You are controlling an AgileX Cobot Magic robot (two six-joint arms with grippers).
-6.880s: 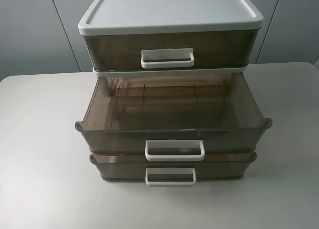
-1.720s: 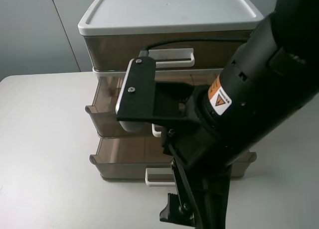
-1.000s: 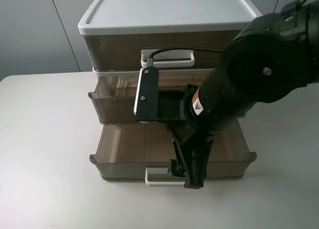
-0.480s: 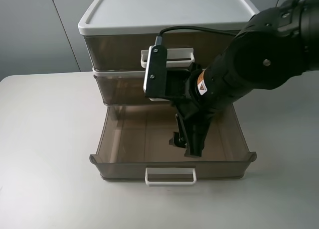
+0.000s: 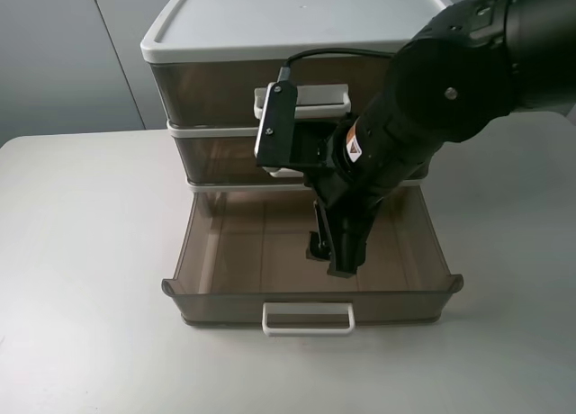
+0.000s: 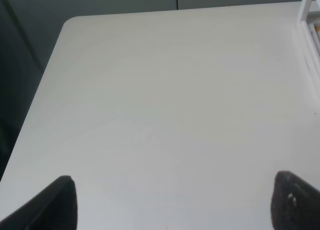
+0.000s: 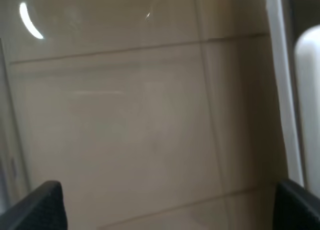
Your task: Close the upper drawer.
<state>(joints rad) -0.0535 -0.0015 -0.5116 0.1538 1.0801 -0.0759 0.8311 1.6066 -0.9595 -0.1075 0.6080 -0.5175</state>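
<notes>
— Where is the upper drawer (image 5: pixel 216 159) now?

— Two levels under the white lid (image 5: pixel 306 18), below the taller drawer (image 5: pixel 207 92). Its brown front looks level with the lid's front edge, or all but. I'd judge it home or nearly so. Its long axis runs side to side, parallel to that front edge. The loop handle is mostly hidden behind the wrist camera mount.

— And the claw?

— The right gripper (image 5: pixel 331 256) hangs forward of the lid's front edge, tips pointing down into the lowest drawer (image 5: pixel 423 261), which is pulled far out. In the wrist view its two fingertips sit at opposite corners, so the jaws are spread wide with nothing between them.

— So which way is the drawer from it?

— Back toward the lid and higher than the fingertips. Any final push would have to go straight back under the lid, square to the drawer's long axis. The fingers would need to rise first, because at their present height they would meet the lowest drawer's tray rather than the upper front.

— The other arm?

— The left gripper (image 6: pixel 170 205) is over bare table (image 6: pixel 150 90), off to the lid's side, also spread wide and empty. The right arm is plainly the nearer.
</notes>
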